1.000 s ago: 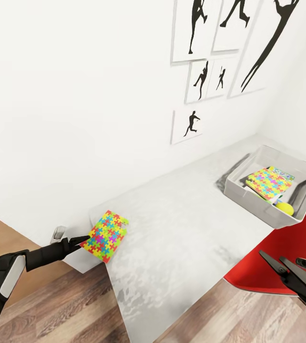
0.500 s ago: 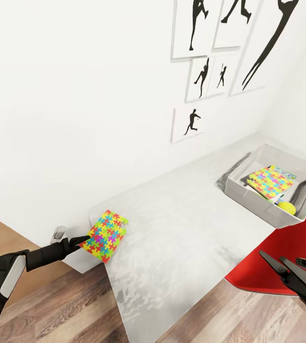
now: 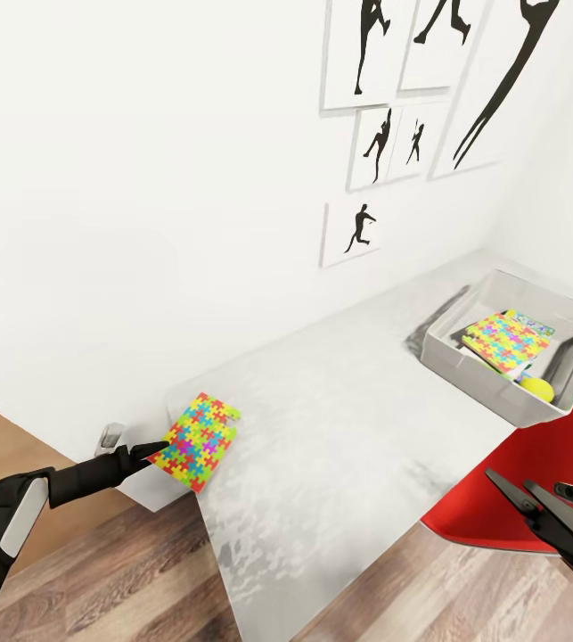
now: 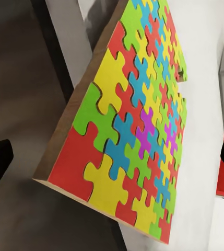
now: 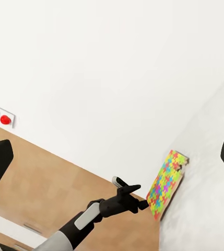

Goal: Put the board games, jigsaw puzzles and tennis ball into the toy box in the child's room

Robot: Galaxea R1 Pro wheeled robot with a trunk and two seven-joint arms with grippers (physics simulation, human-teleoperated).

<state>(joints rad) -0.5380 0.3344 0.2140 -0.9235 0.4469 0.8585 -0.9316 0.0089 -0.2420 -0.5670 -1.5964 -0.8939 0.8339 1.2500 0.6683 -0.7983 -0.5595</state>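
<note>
the left gripper (image 3: 154, 450) is open at the near edge of a jigsaw puzzle (image 3: 195, 440), a thin stiff slab of bright interlocking pieces with a brown board-like edge, which sits at the desk's (image 3: 339, 428) left end, lying flat on the pale mottled top; in the right wrist view it is seen at a slant. an edge grip probably suits such a flat thing, since there is nothing to close around from above. the toy box (image 3: 464, 366), a light grey bin with sloping walls and a thick rim, sits well apart at the far right end and holds the other puzzle (image 3: 504, 339) over a printed game box (image 3: 531, 323), with the yellow-green tennis ball (image 3: 536, 389) beside them. the right gripper (image 3: 516, 497) hangs spread wide and empty over a red chair (image 3: 536, 464).
</note>
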